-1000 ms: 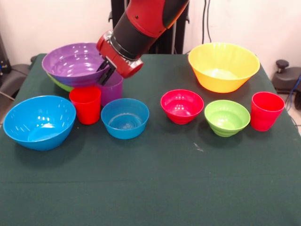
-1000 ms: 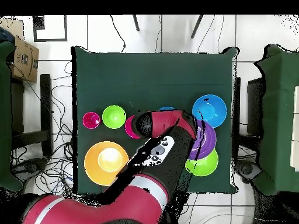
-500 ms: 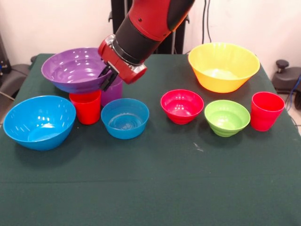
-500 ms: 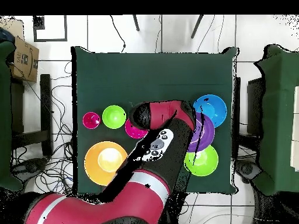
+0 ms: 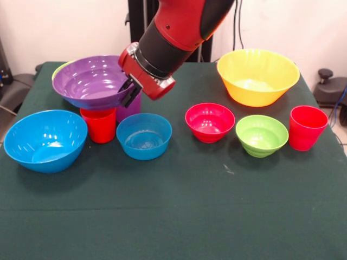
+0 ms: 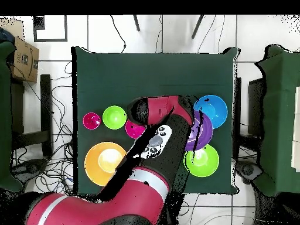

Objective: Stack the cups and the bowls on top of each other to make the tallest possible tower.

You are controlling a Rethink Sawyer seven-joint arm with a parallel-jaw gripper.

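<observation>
Front view: pincer [image 5: 130, 91] clenched on purple bowl's [image 5: 92, 81] right rim, bowl raised just above the left red cup [image 5: 98, 124].

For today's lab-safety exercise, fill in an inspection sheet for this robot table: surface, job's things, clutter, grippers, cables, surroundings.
Surface: dark green tablecloth, flat, a few pale specks.
Job's things: large purple bowl held raised, above a red cup and a purple cup; large lime bowl uncovered behind it; large blue bowl, small blue bowl, small red-pink bowl, small lime bowl, second red cup, large yellow bowl all separate on the cloth.
Clutter: nothing seen.
Grippers: gripper shut on the purple bowl's rim.
Cables: many loose on the floor round the table.
Surroundings: cardboard box, green furniture at both sides.
</observation>
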